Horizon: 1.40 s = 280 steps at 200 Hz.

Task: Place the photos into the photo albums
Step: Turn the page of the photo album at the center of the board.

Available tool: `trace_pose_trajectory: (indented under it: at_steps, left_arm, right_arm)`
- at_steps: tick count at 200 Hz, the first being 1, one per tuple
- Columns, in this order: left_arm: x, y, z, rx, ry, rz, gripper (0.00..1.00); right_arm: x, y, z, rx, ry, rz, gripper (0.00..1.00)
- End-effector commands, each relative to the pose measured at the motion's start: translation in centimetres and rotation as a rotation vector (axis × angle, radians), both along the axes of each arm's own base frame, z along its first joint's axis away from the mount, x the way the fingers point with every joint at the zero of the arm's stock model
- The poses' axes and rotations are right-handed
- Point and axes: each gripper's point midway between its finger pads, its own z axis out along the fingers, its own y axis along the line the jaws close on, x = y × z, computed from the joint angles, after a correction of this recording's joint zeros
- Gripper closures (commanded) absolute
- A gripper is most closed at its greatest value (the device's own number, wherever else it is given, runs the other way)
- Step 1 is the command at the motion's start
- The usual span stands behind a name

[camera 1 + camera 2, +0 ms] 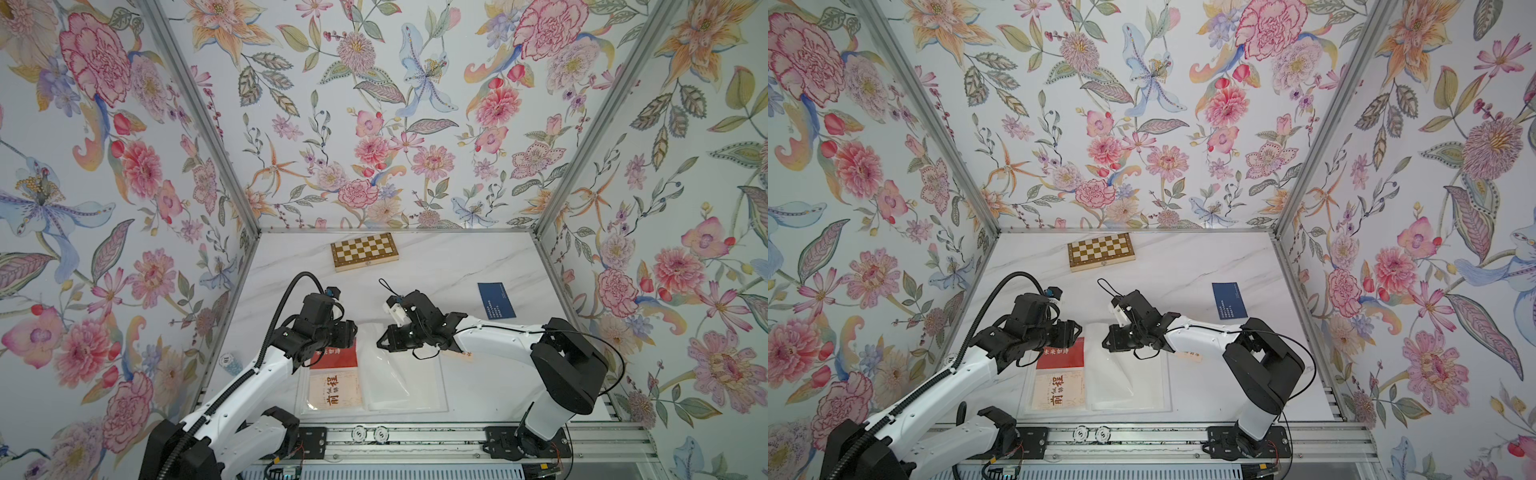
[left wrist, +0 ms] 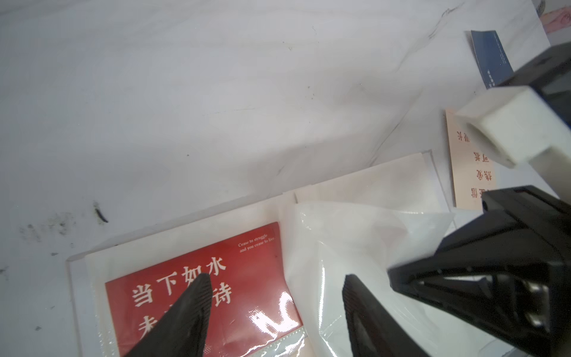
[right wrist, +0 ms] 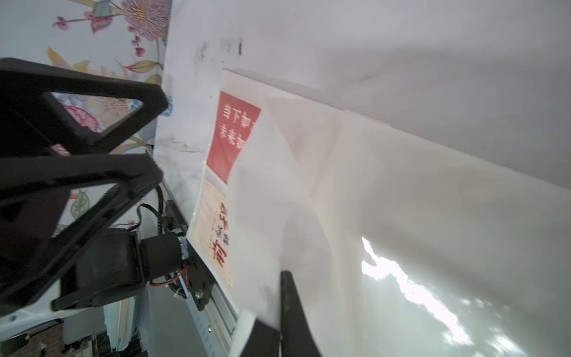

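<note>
The photo album [image 1: 415, 399] [image 1: 1133, 395] lies open near the table's front edge. Its left page holds a red photo [image 1: 334, 359] [image 2: 253, 278] [image 3: 231, 139] and a cream photo [image 1: 334, 392] [image 3: 213, 228] in sleeves. My right gripper [image 1: 380, 343] [image 3: 278, 309] is shut on a translucent sleeve page [image 2: 355, 235] [image 3: 278, 201], which it holds lifted off the right side. My left gripper [image 1: 353, 328] [image 2: 276, 278] hovers open over the red photo and the spine. A navy photo [image 1: 496, 300] [image 2: 491, 58] lies loose at the right. Another cream photo [image 1: 459, 354] [image 2: 466, 167] lies partly under my right arm.
A checkered wooden chessboard box [image 1: 364, 251] [image 1: 1101, 251] sits at the back of the marble table. A round chip [image 1: 230, 361] lies by the left wall and two more [image 1: 370, 433] on the front rail. Flowered walls close in three sides.
</note>
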Motion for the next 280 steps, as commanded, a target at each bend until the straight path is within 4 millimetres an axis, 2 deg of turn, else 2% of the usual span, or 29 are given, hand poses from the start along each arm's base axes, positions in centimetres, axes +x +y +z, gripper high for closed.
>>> trace_pose_trajectory:
  at_steps: [1, 50, 63, 78, 86, 106, 139, 172, 193, 234, 261, 280]
  left_arm:
    - [0.3, 2.5, 1.7, 0.040, -0.030, 0.051, 0.34]
    - [0.7, 5.9, 4.6, 0.003, -0.103, 0.190, 0.33]
    - [0.7, 6.4, 5.0, 0.004, -0.111, 0.210, 0.33]
    - [0.8, 6.8, 5.2, 0.004, -0.111, 0.220, 0.33]
    - [0.8, 6.8, 5.3, 0.005, -0.112, 0.219, 0.33]
    - [0.9, 6.6, 5.2, 0.002, -0.110, 0.211, 0.33]
    - [1.3, 6.1, 4.7, -0.009, -0.094, 0.189, 0.33]
    - [1.7, 5.5, 4.6, -0.016, -0.095, 0.172, 0.32]
    - [2.0, 4.4, 4.2, -0.004, -0.090, 0.142, 0.31]
    - [2.7, -0.2, 3.3, 0.022, -0.090, 0.036, 0.31]
    - [3.2, -4.0, 2.4, 0.030, -0.078, -0.044, 0.31]
    - [3.5, -7.0, 2.1, 0.032, -0.079, -0.105, 0.31]
  right_arm:
    - [-0.8, 3.6, 4.2, 0.150, -0.016, 0.076, 0.96]
    - [-2.6, 9.7, 5.2, 0.243, 0.036, 0.188, 0.93]
    - [-3.0, 11.2, 4.8, 0.249, 0.056, 0.211, 0.85]
    - [-3.5, 12.6, 4.3, 0.249, 0.084, 0.239, 0.67]
    - [-3.7, 13.1, 4.2, 0.250, 0.089, 0.250, 0.60]
    - [-3.5, 13.0, 4.5, 0.256, 0.078, 0.248, 0.52]
    - [-2.7, 11.0, 3.9, 0.216, 0.051, 0.210, 0.48]
    - [-1.7, 8.1, 2.8, 0.171, 0.045, 0.154, 0.47]
    - [-0.8, 6.1, 2.6, 0.146, 0.026, 0.112, 0.46]
    - [1.6, 1.0, 2.2, 0.076, -0.003, -0.006, 0.46]
    - [3.4, -3.3, 1.5, 0.015, -0.006, -0.118, 0.46]
    - [4.6, -7.1, 0.5, -0.042, 0.000, -0.221, 0.47]
